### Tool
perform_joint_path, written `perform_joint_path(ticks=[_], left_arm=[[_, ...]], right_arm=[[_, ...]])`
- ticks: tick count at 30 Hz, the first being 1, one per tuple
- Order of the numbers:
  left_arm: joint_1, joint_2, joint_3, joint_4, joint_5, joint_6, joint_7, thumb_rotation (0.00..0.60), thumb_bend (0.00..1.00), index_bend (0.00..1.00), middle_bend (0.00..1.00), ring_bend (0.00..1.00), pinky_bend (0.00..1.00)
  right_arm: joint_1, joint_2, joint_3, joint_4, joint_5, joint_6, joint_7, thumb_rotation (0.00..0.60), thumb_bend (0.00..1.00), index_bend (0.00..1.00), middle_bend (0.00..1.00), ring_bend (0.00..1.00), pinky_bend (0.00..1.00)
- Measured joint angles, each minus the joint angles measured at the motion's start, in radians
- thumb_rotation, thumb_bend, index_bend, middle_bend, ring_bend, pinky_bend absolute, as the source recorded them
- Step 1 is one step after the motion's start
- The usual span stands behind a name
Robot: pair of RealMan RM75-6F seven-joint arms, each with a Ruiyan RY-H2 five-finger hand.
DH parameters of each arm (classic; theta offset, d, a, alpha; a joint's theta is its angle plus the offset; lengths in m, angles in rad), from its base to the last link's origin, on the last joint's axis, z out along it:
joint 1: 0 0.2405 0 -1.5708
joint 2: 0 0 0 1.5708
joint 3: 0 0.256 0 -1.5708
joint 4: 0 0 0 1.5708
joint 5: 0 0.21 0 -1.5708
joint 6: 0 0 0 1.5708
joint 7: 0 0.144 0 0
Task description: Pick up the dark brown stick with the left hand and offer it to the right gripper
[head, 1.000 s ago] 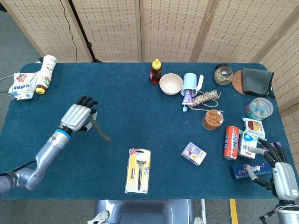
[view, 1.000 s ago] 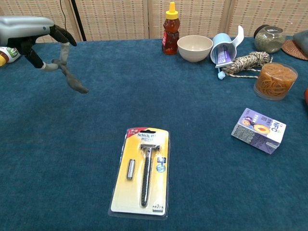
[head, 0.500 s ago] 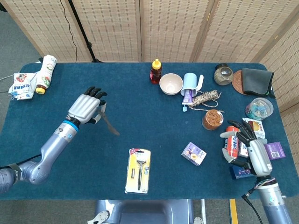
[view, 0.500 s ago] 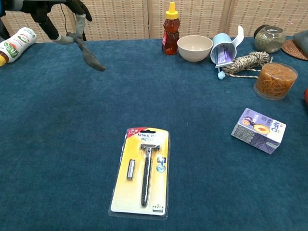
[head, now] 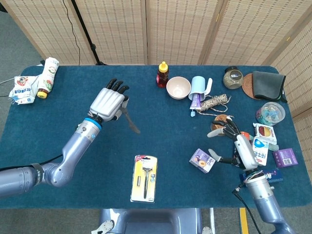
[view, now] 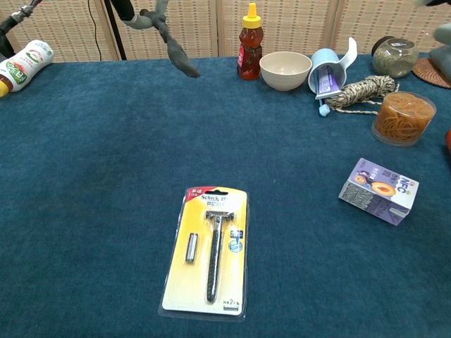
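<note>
My left hand (head: 109,101) hangs above the table's left-middle and holds the dark brown stick (head: 130,121), which slants down to the right from its fingers. In the chest view only the fingertips of the left hand (view: 144,14) show at the top edge, with the stick (view: 177,54) hanging below them. My right hand (head: 231,139) is raised at the right side of the table, fingers spread and empty, above the purple juice carton (head: 202,160). The two hands are far apart.
A razor in yellow packaging (head: 144,178) lies at the front middle. A honey bottle (head: 162,74), bowl (head: 178,87), blue cup (head: 198,87), twine ball (head: 215,103) and rubber-band jar (view: 402,117) stand at the back right. Boxes (head: 285,157) crowd the right edge; a bottle (head: 48,77) lies far left.
My left hand has risen and moved right with the stick. My right hand has lifted from the right edge boxes and moved left toward the middle, fingers spread.
</note>
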Motion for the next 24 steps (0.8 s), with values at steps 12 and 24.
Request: perform_joint_path(ticks=[12,24], left_arm=[[-0.076,-0.069,-0.003,-0.001,-0.030,0.076,0.067,0.600,0.54,0.75,0.19,0.07,0.00],[-0.133,-0.140,-0.023,-0.019,-0.061,0.137,0.102,0.600,0.54,0.75,0.19,0.07,0.00]], right_arm=[[0.075,-0.034,0.000,-0.034,0.163,-0.155,-0.008,0.600,0.30,0.40,0.19,0.08,0.00],[0.139,-0.097,0.016,-0.014,0.274,-0.229,-0.037,0.600,0.32,0.41,0.18,0.03,0.00]])
